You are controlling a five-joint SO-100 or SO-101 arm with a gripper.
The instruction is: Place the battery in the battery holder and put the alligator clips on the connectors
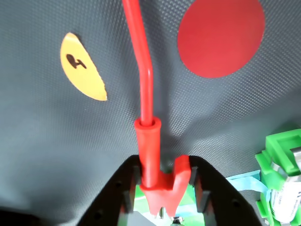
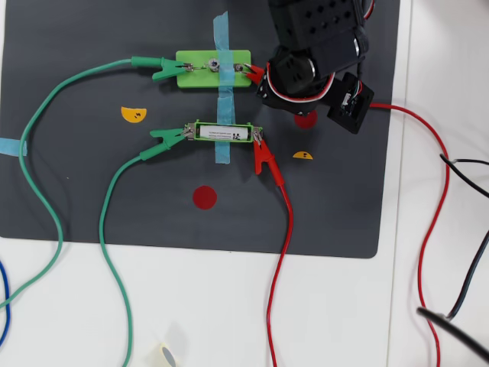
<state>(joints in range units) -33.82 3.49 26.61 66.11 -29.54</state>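
Red clip [image 1: 155, 155]: sitting pinched between the end effector [image 1: 162, 188] jaws, wire [image 1: 141, 52] trailing away.
Battery [image 2: 219, 132]: lying inside battery holder [image 2: 226, 122] on the mat [image 2: 92, 206].
Clip tip: touching light-green block [image 2: 195, 76], right end, overhead view.

Dark grey rectangular mat with a fine woven texture [image 2: 92, 206], laid flat on a plain white tabletop [image 2: 229, 313]. Stuck on the mat: round red paper discs [image 2: 204, 197], and yellow half-disc stickers with a small black mark [image 2: 133, 115]. Strips of light blue tape [image 2: 222, 99] across the mat's upper middle, another short piece at its left edge [image 2: 11, 146]. Even, bright lighting, soft shadows only. No walls, floor or windows in view.
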